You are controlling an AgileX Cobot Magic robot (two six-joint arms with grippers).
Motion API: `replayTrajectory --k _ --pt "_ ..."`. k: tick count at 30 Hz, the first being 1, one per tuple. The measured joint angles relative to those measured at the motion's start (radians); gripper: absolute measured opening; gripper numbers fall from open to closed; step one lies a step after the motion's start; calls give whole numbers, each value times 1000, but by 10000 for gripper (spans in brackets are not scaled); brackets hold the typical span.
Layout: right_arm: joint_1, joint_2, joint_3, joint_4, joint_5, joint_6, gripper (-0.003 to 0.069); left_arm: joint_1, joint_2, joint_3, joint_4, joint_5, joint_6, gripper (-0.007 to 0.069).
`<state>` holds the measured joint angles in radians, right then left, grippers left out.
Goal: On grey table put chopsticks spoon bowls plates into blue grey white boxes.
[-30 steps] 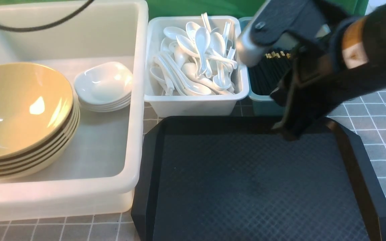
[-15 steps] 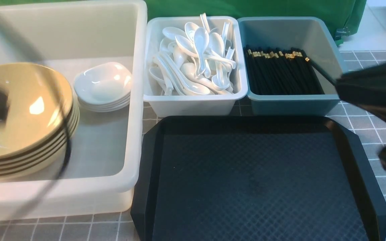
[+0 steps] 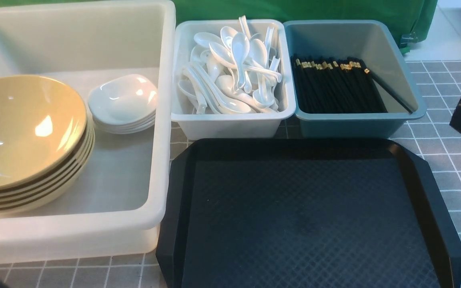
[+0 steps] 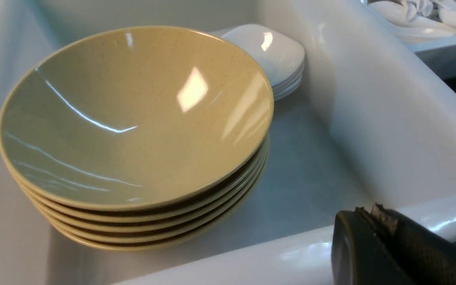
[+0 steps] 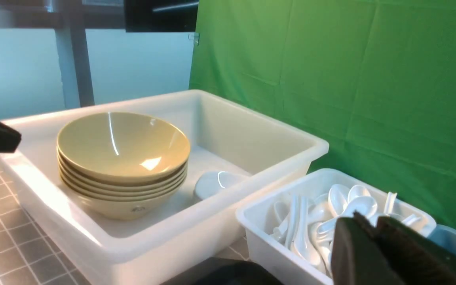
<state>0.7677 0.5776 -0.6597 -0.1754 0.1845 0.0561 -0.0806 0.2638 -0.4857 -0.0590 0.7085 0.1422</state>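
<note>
Right wrist view: small unreadable mark on bottom bowl (image 5: 137,208); left claw shut, right claw slightly open, both empty.

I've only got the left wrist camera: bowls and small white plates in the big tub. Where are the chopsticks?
Observer: The chopsticks lie in the teal-blue bin, with one stick slanted apart from the bundle.
Operator: Anything on the tray?
Observer: The black tray, in front of the two small bins, holds no tableware.
Operator: And the right gripper?
Observer: The right gripper has its jaws slightly open and holds nothing.
</note>
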Motion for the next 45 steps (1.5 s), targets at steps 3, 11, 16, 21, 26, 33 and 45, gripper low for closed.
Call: replayTrajectory --k 3,11,16,21,26,33,45 --pt "0 0 0 0 7 0 98 0 -29 21 0 -2 0 -11" --pt "0 0 0 0 15 0 100 0 -41 73 1 7 0 -11" --pt "0 0 0 0 29 0 104 0 -41 81 1 10 2 -11" --pt "0 0 0 0 46 0 111 0 -41 82 1 10 1 -11" --pt "0 -5 8 0 46 0 112 0 -41 82 1 10 -1 -11" --pt "-155 -123 179 0 33 26 32 0 -41 82 2 10 -1 -11" --pt "-683 -470 596 3 -44 135 31 0 -41 82 2 10 -1 -11"
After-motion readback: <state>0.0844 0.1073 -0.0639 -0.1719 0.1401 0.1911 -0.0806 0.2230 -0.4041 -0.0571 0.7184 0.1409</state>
